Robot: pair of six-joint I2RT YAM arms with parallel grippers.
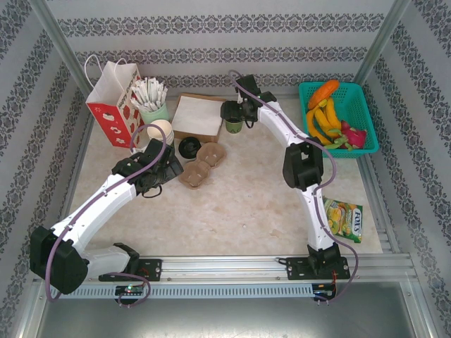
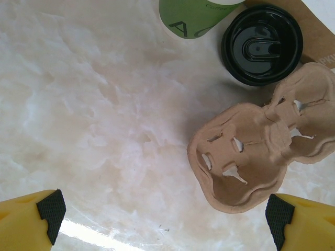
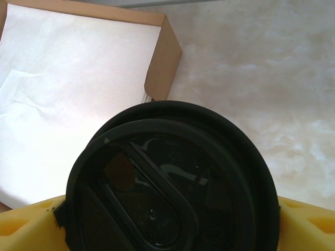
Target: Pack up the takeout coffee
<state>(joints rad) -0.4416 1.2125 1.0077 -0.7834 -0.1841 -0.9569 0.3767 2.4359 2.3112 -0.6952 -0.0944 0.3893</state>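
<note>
R arm (image 1: 301, 163) stretched far, R tool (image 1: 235, 117) straddling coffee (image 3: 167, 178), grip can't tell. L tool (image 2: 162, 222) spread wide over bench (image 2: 104, 104) by carrier (image 2: 251, 151). Bag (image 1: 343, 219) reads "FOX'S".

Top camera overlooks the whole table (image 1: 239, 204); 2 wrist cameras look down closely at parts of it.

takeout coffee (image 1: 234, 127) right of napkin box (image 1: 194, 116), cup carrier (image 1: 201, 166) in front

robot lab booth: wallpapered panels (image 1: 211, 24), aluminium rail (image 1: 232, 264)
</note>
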